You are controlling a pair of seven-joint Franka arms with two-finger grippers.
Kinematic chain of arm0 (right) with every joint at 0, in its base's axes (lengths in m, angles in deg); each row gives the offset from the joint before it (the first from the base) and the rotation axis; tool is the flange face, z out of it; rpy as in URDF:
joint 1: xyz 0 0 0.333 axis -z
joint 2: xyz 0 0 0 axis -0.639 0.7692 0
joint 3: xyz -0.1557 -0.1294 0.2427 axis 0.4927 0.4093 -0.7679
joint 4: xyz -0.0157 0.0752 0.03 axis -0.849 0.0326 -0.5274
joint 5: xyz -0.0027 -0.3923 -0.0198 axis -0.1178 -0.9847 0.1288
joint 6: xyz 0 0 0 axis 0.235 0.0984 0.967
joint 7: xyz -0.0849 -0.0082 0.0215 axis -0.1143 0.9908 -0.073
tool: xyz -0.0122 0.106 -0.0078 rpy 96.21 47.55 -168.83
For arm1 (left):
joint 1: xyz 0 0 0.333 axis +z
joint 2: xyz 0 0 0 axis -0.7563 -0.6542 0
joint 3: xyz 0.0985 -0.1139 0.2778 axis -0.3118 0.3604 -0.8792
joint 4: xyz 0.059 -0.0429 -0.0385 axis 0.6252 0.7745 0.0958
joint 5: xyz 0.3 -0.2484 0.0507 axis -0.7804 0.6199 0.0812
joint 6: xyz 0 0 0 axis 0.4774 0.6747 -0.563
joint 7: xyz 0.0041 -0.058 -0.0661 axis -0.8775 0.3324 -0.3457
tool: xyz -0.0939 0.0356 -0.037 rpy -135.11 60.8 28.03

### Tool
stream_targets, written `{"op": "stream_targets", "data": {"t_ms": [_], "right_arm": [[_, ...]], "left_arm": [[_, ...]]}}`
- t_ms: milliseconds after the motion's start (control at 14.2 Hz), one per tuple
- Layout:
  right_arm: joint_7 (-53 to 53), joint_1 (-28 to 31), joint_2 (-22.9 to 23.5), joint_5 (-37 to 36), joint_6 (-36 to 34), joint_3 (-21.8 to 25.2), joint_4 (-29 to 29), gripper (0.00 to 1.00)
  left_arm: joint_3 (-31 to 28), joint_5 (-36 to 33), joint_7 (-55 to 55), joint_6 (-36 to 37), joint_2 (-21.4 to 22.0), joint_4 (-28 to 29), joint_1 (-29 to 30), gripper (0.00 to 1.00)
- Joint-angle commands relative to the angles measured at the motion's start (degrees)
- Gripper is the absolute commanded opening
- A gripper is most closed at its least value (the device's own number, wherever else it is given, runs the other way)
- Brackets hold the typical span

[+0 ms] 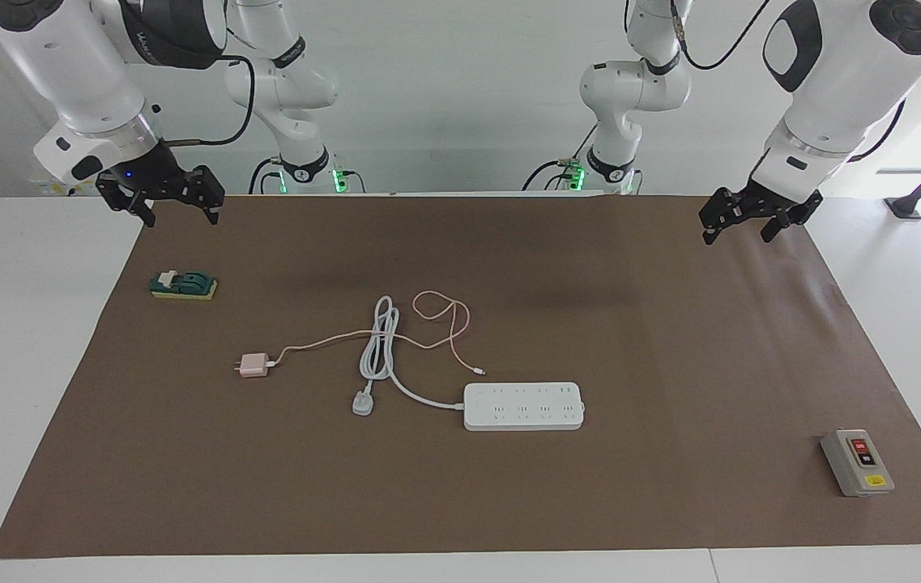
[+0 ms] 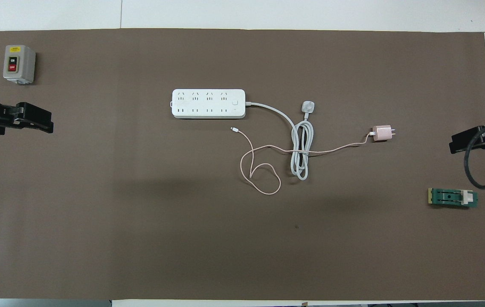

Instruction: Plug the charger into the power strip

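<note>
Facing view: charger (image 1: 253, 365) lies unplugged, left of centre; both grippers are raised and hold nothing.

Its prongs point toward the frame's left edge, and its thin pink cable (image 1: 428, 324) loops across the bundled white cord (image 1: 379, 344) of the power strip (image 1: 523, 406), which lies just right of centre, lower in the frame, well apart from the charger. The right gripper (image 1: 176, 206) hangs at upper left with fingers spread wide, above a green block (image 1: 183, 285). The left gripper (image 1: 739, 223) hangs at upper right, also spread open. A grey switch box (image 1: 857, 462) sits at lower right on the brown mat (image 1: 671, 486).
</note>
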Motion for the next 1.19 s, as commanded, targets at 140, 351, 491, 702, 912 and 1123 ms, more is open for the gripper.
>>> {"op": "stream_targets", "data": {"t_ms": [140, 351, 491, 702, 912, 1123], "right_arm": [[-1.1, 1.9, -0.5, -0.3, -0.6, -0.4, 0.1, 1.0], [2.6, 2.4, -0.5, 0.2, 2.3, -0.4, 2.8, 1.0], [11.9, 2.8, 0.8, 2.8, 3.1, -0.4, 3.6, 1.0], [25.5, 4.7, 6.3, 9.7, 6.1, -0.4, 3.9, 1.0], [37.8, 6.9, 11.9, 18.0, 9.9, -0.4, 4.7, 1.0], [46.7, 8.2, 15.5, 24.9, 14.5, -0.4, 6.4, 1.0]], "left_arm": [[-0.5, -0.8, -1.0, 0.1, -1.5, -1.0, -0.7, 1.0], [-0.5, -0.8, -0.9, -0.6, -3.7, -1.0, -0.3, 1.0], [-0.5, -0.9, -1.0, -1.6, -4.9, -1.1, -0.2, 1.0], [-0.5, -0.9, -1.0, -2.5, -5.6, -1.0, -0.5, 1.0], [-0.5, -0.8, -1.2, -2.8, -6.1, -1.0, -0.7, 1.0], [-0.5, -0.4, -7.1, -3.0, -6.7, -1.0, -0.8, 1.0]]}}
